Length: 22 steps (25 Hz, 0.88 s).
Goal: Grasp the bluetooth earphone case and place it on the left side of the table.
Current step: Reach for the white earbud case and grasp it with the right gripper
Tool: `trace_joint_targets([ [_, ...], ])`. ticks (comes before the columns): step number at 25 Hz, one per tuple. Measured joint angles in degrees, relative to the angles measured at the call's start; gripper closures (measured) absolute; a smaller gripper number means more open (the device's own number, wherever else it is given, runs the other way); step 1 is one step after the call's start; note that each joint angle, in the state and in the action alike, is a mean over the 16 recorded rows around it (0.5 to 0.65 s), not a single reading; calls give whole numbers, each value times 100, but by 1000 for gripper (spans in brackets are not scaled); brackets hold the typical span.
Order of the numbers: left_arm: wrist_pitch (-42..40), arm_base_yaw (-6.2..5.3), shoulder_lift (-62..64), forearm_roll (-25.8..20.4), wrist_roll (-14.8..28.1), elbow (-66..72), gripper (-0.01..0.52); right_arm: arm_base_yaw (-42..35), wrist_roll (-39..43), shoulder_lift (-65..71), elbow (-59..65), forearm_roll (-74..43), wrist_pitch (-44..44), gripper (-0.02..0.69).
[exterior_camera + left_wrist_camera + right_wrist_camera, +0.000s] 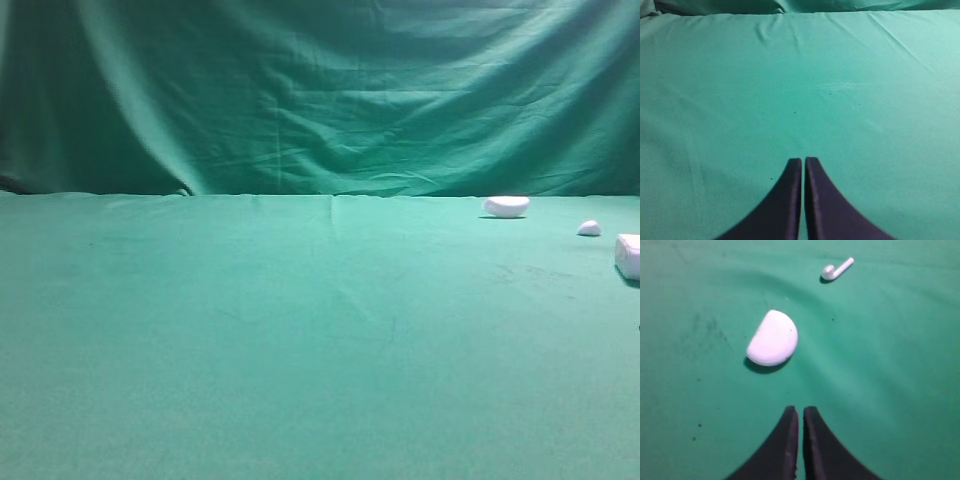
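Note:
The bluetooth earphone case (506, 206) is a smooth white oblong lying on the green table (300, 330) at the far right, near the backdrop. It shows only in the exterior high view. My left gripper (803, 159) is shut and empty over bare green cloth. My right gripper (800, 408) is shut and empty, its tips a short way in front of a white half-dome piece (772, 337). Neither gripper shows in the exterior high view.
The half-dome piece (628, 255) lies at the right edge of the table, cut off by the frame. A tiny white earbud (589, 228) lies between it and the case, and also shows beyond the half-dome in the right wrist view (836, 269). A green backdrop (320, 90) hangs behind.

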Motion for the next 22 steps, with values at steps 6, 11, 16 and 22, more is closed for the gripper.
trace_joint_targets([
  [6,0,0,0,0,0,0,514,460,879,1110,-310,-552,-85,519],
  [11,0,0,0,0,0,0,514,555,1207,1817,-391,-548,-466,346],
  [16,0,0,0,0,0,0,514,556,1411,2343,-403,-503,-853,197],
  [22,0,0,0,0,0,0,514,556,1630,2750,-408,-543,-1196,141],
])
